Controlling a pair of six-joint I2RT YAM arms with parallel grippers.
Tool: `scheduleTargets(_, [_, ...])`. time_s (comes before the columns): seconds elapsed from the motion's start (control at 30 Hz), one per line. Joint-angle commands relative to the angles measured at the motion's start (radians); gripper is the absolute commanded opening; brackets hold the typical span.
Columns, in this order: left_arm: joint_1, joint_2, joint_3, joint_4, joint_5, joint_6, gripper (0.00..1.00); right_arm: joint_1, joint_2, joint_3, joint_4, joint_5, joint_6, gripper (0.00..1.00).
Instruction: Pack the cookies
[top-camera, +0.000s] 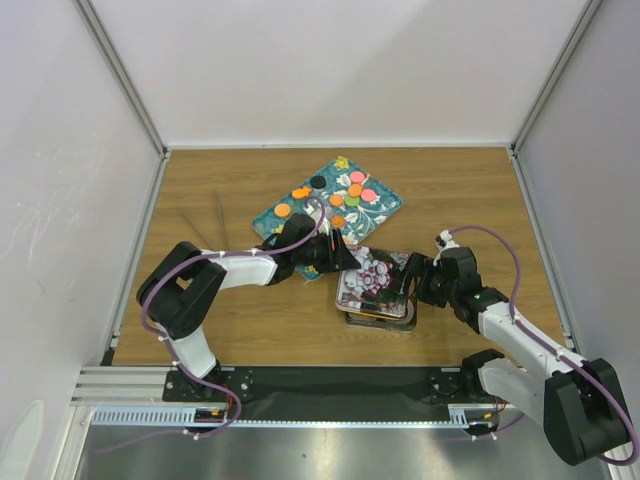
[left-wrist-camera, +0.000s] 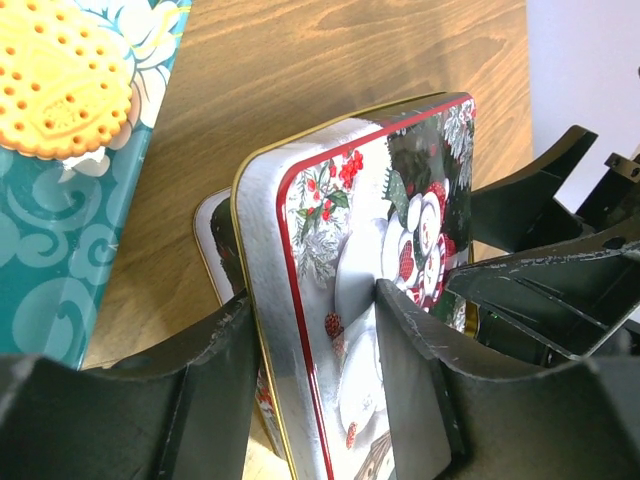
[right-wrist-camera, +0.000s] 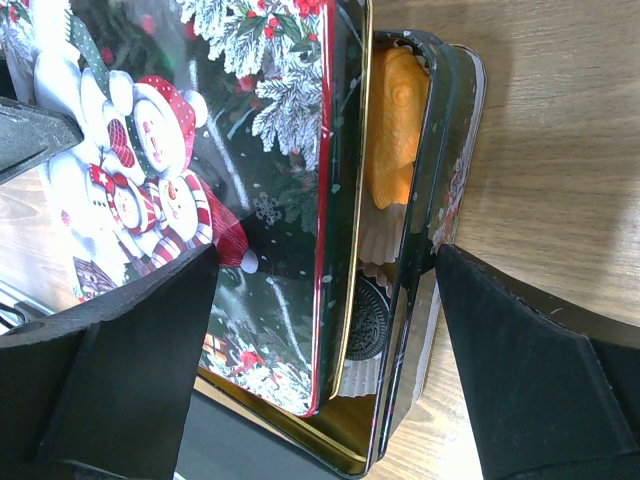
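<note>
Several cookies (top-camera: 338, 199), orange, pink, green and black, lie on the teal floral tray (top-camera: 272, 218); one orange cookie (left-wrist-camera: 60, 80) shows in the left wrist view. A snowman tin lid (top-camera: 375, 275) lies askew over the open tin box (top-camera: 380, 318). My left gripper (top-camera: 345, 262) is partly open around the lid's (left-wrist-camera: 340, 260) left edge. My right gripper (top-camera: 408, 285) is open, its fingers (right-wrist-camera: 540, 370) straddling the lid (right-wrist-camera: 250, 150) and the tin wall (right-wrist-camera: 425, 230). Inside the tin, an orange cookie (right-wrist-camera: 395, 130) and a black cookie (right-wrist-camera: 368, 330) sit in white paper cups.
The tray (left-wrist-camera: 50, 250) lies just behind and left of the tin on the wooden table (top-camera: 460, 190). White walls enclose the table on three sides. The arms' base rail (top-camera: 330, 385) runs along the near edge.
</note>
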Motion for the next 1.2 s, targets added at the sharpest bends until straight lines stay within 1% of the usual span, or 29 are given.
scheduleTargets(0.0, [-0.016, 0.038, 0.008, -0.112, -0.059, 0.084, 0.52, 0.015, -0.006, 0.047, 0.042, -0.015, -0.012, 0.95])
scheduleTargets(0.17, [-0.021, 0.035, 0.012, -0.122, -0.054, 0.09, 0.52, 0.013, -0.026, 0.05, 0.039, -0.018, -0.01, 0.97])
scheduleTargets(0.37, [-0.029, 0.032, 0.023, -0.145, -0.039, 0.098, 0.55, 0.013, -0.023, 0.054, 0.073, -0.069, 0.007, 1.0])
scheduleTargets(0.7, [-0.042, 0.009, 0.02, -0.16, -0.037, 0.1, 0.57, 0.005, -0.02, 0.058, 0.081, -0.075, 0.014, 1.0])
scheduleTargets(0.83, [-0.059, 0.009, 0.023, -0.154, -0.014, 0.084, 0.58, 0.004, -0.02, 0.059, 0.091, -0.078, 0.018, 1.0])
scheduleTargets(1.17, [-0.093, -0.02, 0.038, -0.197, -0.074, 0.074, 0.58, 0.004, -0.018, 0.047, 0.114, -0.073, 0.034, 1.0])
